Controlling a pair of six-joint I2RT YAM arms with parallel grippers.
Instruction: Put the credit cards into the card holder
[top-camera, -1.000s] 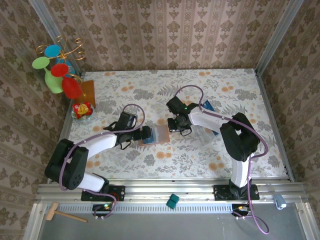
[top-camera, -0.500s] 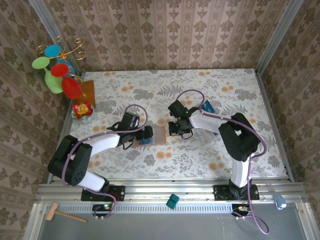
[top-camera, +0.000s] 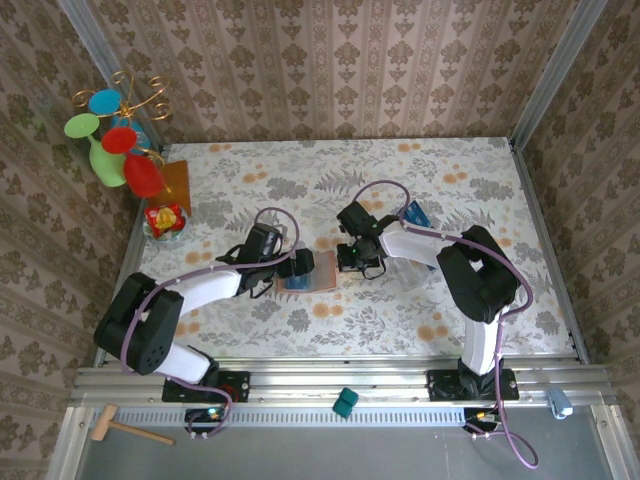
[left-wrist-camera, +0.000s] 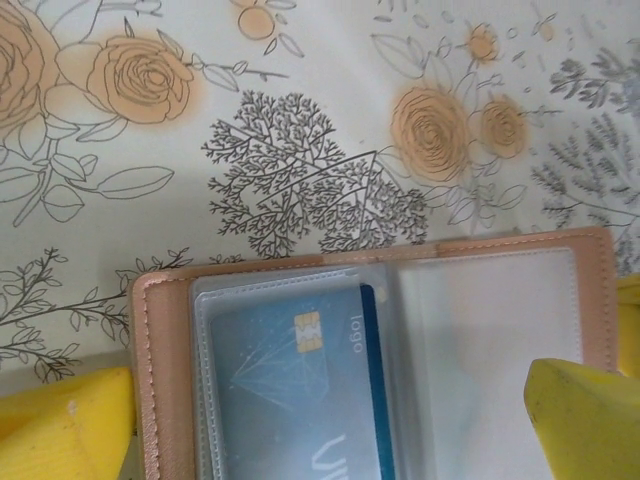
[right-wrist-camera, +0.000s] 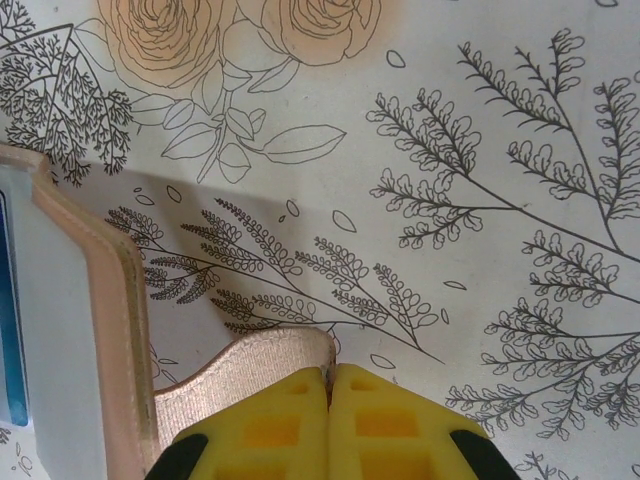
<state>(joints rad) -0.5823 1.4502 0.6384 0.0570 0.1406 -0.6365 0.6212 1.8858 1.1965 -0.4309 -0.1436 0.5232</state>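
Note:
The card holder (left-wrist-camera: 160, 380) lies open on the flowered table, pinkish-brown with clear sleeves. A blue credit card (left-wrist-camera: 290, 390) sits inside its left sleeve. My left gripper (left-wrist-camera: 330, 405) is open, its yellow fingers (left-wrist-camera: 60, 425) straddling the holder without gripping it. My right gripper (right-wrist-camera: 329, 375) is shut on the edge of the card holder's raised cover flap (right-wrist-camera: 250, 370). From above, the card holder (top-camera: 318, 278) lies between the left gripper (top-camera: 298, 264) and the right gripper (top-camera: 349, 262). More blue credit cards (top-camera: 414, 213) lie behind the right arm.
A wire stand with coloured discs (top-camera: 112, 135) rises at the back left, with an amber square (top-camera: 176, 181) and a small red-yellow object (top-camera: 164, 218) next to it. Patterned walls close the table on three sides. A teal block (top-camera: 345, 403) sits on the front rail.
My left gripper has slid right, over the open card holder. My right gripper has closed fully on the cover's edge and shifted slightly.

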